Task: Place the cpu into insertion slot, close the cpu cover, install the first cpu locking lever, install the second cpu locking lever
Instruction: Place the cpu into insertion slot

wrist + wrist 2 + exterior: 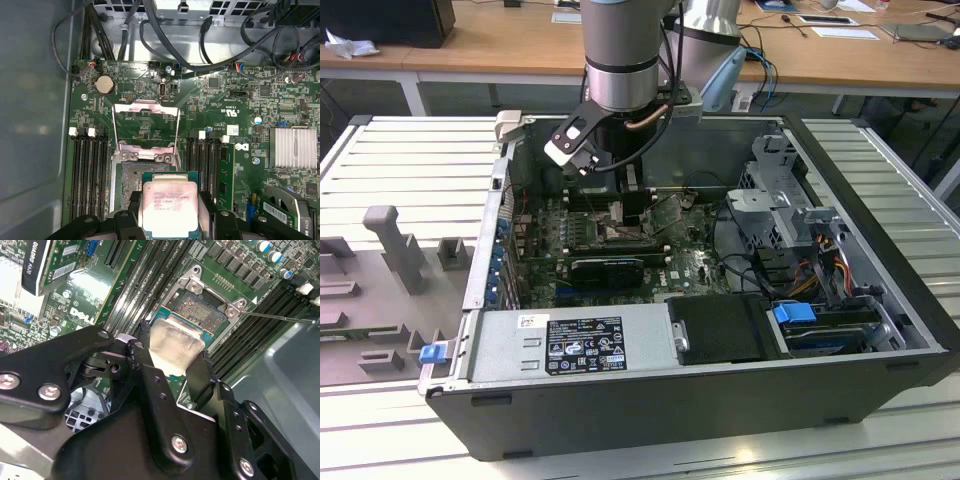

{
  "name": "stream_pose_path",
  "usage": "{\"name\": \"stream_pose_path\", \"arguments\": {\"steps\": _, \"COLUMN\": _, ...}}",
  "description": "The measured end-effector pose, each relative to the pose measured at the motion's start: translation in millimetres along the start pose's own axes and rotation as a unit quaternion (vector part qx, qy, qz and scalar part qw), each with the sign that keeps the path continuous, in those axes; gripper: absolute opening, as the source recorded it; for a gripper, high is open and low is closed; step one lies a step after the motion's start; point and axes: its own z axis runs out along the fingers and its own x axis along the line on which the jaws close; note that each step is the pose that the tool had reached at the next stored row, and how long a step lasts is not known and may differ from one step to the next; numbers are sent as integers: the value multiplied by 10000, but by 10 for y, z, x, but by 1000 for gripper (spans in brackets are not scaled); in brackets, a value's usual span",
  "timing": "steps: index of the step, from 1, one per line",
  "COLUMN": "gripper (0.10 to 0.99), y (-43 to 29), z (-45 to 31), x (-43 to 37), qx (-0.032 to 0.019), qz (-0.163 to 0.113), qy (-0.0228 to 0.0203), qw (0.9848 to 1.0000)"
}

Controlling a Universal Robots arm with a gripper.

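The black gripper (171, 352) was clamped on the flat, silvery-beige square cpu (169, 205), holding it over the dark-framed square insertion slot (200, 307). The thin grey metal cpu cover (146, 106) stood swung open.

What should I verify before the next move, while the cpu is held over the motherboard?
1. Grip on the cpu: ok, it sits between the jaws in both wrist views.
2. The cpu cover open: ok, raised off the insertion slot.
3. The cpu seated: not ok, it overlaps only part of the slot.
4. Slot free of debris: cannot tell, the cpu hides part of it.
5. The cables away from the slot: ok, they lie far from it.
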Motion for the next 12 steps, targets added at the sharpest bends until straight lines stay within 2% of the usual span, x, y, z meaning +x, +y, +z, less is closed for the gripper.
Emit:
{"name": "stream_pose_path", "arguments": {"steps": 7, "gripper": 529, "y": -10, "z": 10, "x": 4, "qx": -1, "qz": 3, "qy": 30, "qw": 10000}}
{"name": "stream_pose_path", "arguments": {"steps": 12, "gripper": 529, "y": -27, "z": 95, "x": 43, "qx": -2, "qz": 3, "qy": 35, "qw": 10000}}
